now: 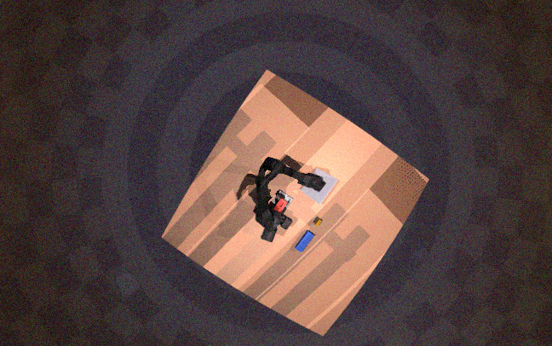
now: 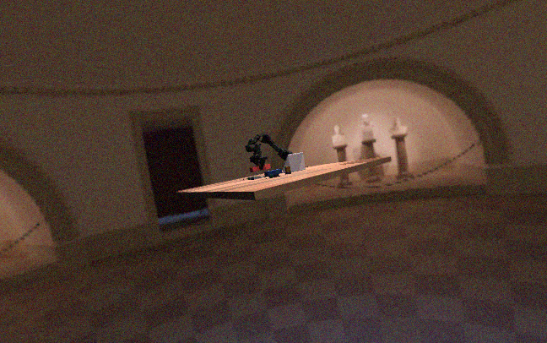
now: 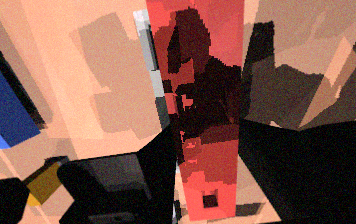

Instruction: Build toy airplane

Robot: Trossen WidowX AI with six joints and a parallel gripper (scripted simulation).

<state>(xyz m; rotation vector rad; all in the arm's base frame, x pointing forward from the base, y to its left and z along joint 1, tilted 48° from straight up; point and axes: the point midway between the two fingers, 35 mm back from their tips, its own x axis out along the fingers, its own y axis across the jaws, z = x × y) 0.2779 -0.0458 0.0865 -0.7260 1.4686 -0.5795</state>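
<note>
My gripper (image 1: 278, 214) (image 2: 261, 167) (image 3: 198, 123) is shut on the red fuselage (image 1: 280, 205) (image 2: 268, 166) (image 3: 211, 172). The fuselage is held above the table and runs lengthwise through the wrist view, a small square socket near its lower end. The grey-white cradle (image 1: 290, 198) (image 3: 157, 84) shows partly beside and beneath the fuselage; the rest is hidden. How far the fuselage is above it I cannot tell. The blue wing (image 1: 305, 241) (image 2: 273, 173) (image 3: 16, 111) lies on the table. The small yellow tail fin (image 1: 318, 222) (image 2: 288, 170) (image 3: 46, 189) is near it.
A whitish box (image 1: 328, 186) (image 2: 296, 161) stands under the arm's base. The wooden table (image 1: 336, 311) (image 2: 325, 171) carries patchy shadows. The wing and tail fin lie to one side of the gripper, on the left in the wrist view.
</note>
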